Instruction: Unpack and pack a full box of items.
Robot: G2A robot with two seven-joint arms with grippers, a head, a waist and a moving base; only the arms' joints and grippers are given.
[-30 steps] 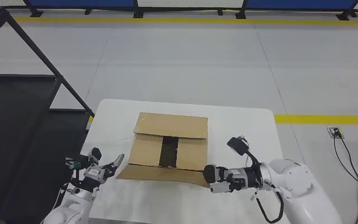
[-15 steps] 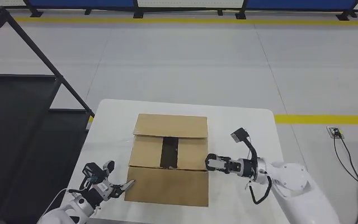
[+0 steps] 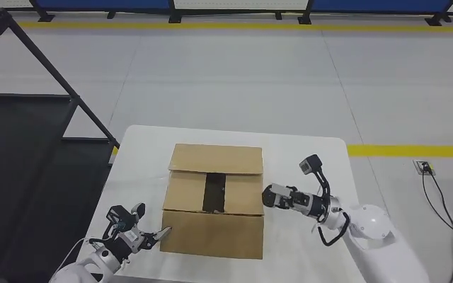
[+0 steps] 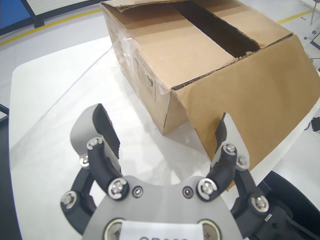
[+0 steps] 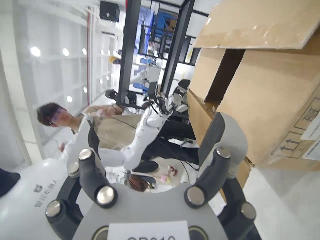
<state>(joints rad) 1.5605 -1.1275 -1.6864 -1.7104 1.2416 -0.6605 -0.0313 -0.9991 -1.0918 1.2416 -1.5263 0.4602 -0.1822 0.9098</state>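
— Where is the brown cardboard box [image 3: 241, 201]?

— It stands on the white rounded table [image 3: 304, 152], about mid-table. Its two inner flaps lie flat, with a dark gap [image 3: 214, 191] between them. The long front flap [image 3: 212, 237] hangs down over the near face, and the rear flap [image 3: 216, 159] leans inward over the far part of the inner flaps.

— And the left gripper [image 3: 148, 225]?

— It is low over the table at the box's near left corner. In its own wrist view the left gripper [image 4: 162, 116] has its fingers spread wide, with nothing between them. One black pad [image 4: 106, 126] is over bare table. The other finger sits just beside the edge of the hanging flap [image 4: 250, 96], and contact cannot be told.

— The right gripper [image 3: 272, 194]?

— It is at the box's right side, near the top edge. Its wrist view looks along the side wall, and the right gripper [image 5: 155, 126] also has its fingers apart and holds nothing. One finger [image 5: 222, 131] is close against the cardboard corner.
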